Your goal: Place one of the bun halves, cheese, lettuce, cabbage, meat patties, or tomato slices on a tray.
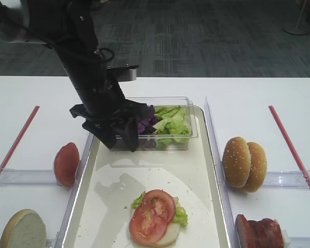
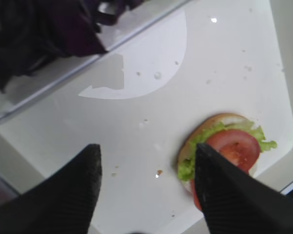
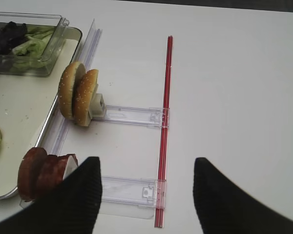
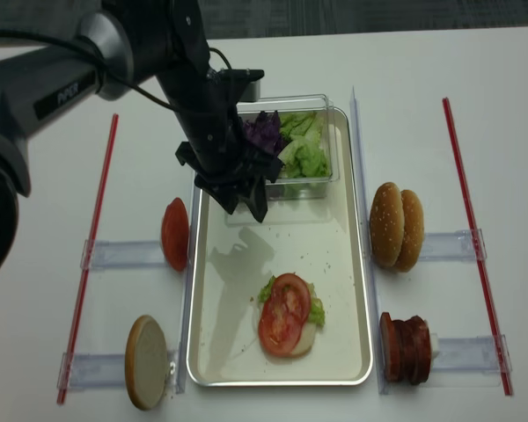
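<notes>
Exterior high view: the left gripper point(image 1: 121, 135) hangs empty, jaws spread wide, over the tray point(image 1: 206, 206) at about 11 o'clock of the stack, just in front of the clear box point(image 1: 192, 129) holding lettuce point(image 1: 171, 124) and purple cabbage point(image 1: 145, 125). Two tomato slices lie on a lettuce leaf on a bun base, near the tray's 6 o'clock edge; likely just layered in burger order.

Right wrist view: the right gripper point(image 3: 146, 195) hovers wide open with nothing in it, over bare table, parked at 3 o'clock of the racked sesame bun halves point(image 3: 78, 93) and meat patties point(image 3: 45, 173), which stand on edge for easy pinching.

Left wrist view: the fingers point(image 2: 224, 195) frame bare tray, with the stack off to the right.

Realsense view: a spare tomato point(image 4: 174, 234) stands at 9 o'clock outside the tray.
</notes>
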`<act>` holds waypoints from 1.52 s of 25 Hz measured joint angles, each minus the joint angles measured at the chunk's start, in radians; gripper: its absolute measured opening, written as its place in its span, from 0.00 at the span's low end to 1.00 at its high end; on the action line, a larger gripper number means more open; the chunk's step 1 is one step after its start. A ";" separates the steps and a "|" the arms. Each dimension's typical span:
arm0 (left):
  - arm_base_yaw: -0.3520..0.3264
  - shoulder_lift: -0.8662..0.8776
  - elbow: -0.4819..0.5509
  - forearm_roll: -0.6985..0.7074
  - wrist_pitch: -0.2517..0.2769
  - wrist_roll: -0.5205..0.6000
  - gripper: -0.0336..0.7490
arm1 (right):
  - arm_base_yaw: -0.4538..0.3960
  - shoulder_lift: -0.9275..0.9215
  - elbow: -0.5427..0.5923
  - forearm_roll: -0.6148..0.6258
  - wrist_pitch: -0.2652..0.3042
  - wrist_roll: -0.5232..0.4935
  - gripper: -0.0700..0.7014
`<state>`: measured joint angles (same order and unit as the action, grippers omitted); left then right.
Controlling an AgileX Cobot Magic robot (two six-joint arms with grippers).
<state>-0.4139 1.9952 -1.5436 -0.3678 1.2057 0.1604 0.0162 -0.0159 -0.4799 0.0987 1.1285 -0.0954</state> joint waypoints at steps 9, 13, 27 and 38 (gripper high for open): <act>0.151 -0.034 -0.007 0.081 0.004 -0.028 0.54 | 0.000 0.000 0.000 0.000 0.000 0.000 0.67; 0.223 -0.062 -0.007 0.134 0.006 -0.056 0.54 | 0.000 0.000 0.000 0.000 0.000 0.001 0.67; 0.340 -0.195 0.095 0.261 0.012 -0.108 0.54 | 0.000 0.000 0.000 0.000 0.000 0.004 0.67; 0.344 -0.492 0.383 0.285 0.012 -0.108 0.54 | 0.000 0.000 0.000 0.000 0.000 0.005 0.67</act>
<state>-0.0702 1.5033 -1.1601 -0.0831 1.2179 0.0522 0.0162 -0.0159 -0.4799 0.0987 1.1285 -0.0908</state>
